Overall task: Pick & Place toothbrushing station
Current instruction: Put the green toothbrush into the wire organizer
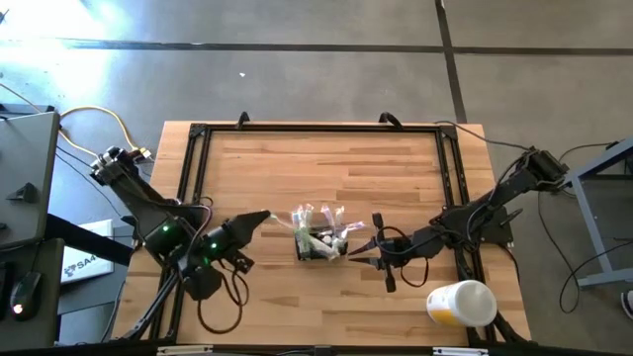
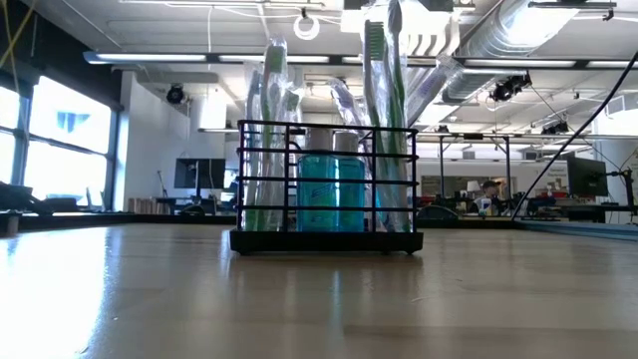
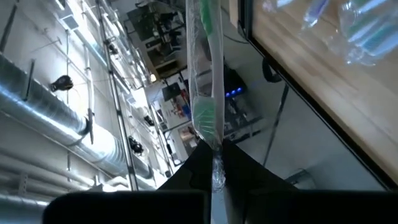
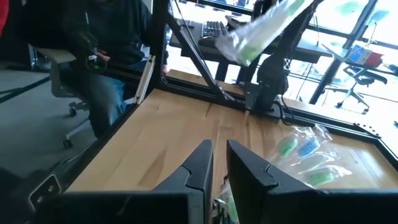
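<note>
The toothbrushing station, a small black wire caddy (image 1: 316,249) (image 2: 326,234), stands upright on its base mid-table. It holds two teal bottles (image 2: 332,189) and several clear-wrapped toothbrushes (image 2: 267,130). My left gripper (image 1: 255,222) (image 3: 215,163) is just left of the caddy, raised above the table and shut on another wrapped toothbrush (image 3: 205,93) (image 4: 264,28). My right gripper (image 1: 354,254) (image 4: 219,163) is close on the caddy's right, above it. Its fingers are nearly together, with nothing between them. My left gripper pinches the wrapped toothbrush between its two fingers at the wrapper's end (image 3: 216,169), just past the green bristle head (image 3: 205,117). The brush runs straight out from the fingertips, lifted clear of table and caddy. My right gripper holds nothing.
A white-and-yellow cup (image 1: 461,303) lies on its side near the table's near right corner. A black frame (image 1: 198,133) runs round the tabletop. Bare wood lies on the far half and the near left. A seated person (image 4: 102,74) shows beyond the table's near edge.
</note>
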Tool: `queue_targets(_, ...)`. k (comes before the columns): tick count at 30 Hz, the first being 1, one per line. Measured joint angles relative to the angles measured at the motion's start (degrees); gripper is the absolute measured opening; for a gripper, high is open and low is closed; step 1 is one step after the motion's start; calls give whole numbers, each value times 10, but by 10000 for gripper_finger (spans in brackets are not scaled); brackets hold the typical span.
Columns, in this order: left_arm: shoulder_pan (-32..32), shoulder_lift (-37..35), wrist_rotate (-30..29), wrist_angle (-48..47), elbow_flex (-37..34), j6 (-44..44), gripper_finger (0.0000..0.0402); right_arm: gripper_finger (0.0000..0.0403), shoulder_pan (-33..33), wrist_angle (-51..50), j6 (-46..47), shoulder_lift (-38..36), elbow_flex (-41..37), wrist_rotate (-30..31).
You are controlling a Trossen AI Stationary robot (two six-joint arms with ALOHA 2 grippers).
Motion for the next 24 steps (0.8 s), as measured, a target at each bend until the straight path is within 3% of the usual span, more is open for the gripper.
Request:
queue_targets(18, 6, 140, 84, -183, 240, 98, 3, 39, 0, -11, 2, 0, 0, 0)
queue_targets(24, 7, 181, 104, -189, 263, 134, 3, 39, 0, -13, -10, 0, 0, 0)
